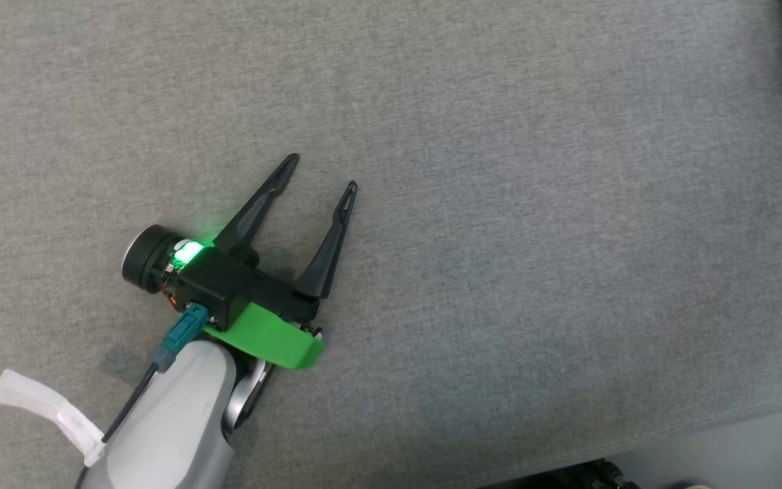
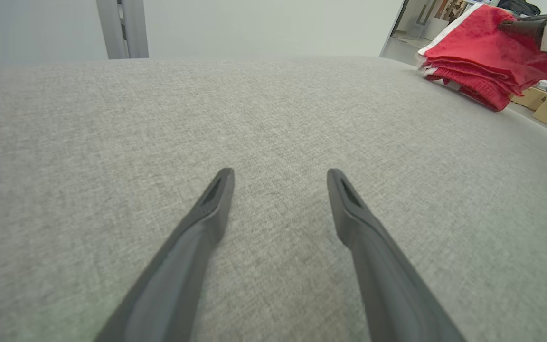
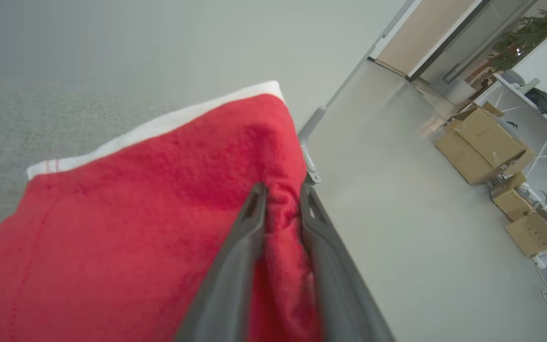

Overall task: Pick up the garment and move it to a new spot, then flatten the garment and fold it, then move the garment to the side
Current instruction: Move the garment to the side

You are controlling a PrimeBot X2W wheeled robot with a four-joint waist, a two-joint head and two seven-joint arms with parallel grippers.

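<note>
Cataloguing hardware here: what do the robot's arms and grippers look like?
Left gripper: long dark tapered jaws with slotted ends, black body, green light, green bracket, teal connector, black cable, pale grey forearm. Right gripper: matching dark jaws.

My head camera looks down on the grey table (image 1: 499,204) from high up. My left wrist camera sits low, looking flat across that same table. Both catch the red garment (image 2: 482,61) at the right. My right wrist camera is very close to it.
</note>
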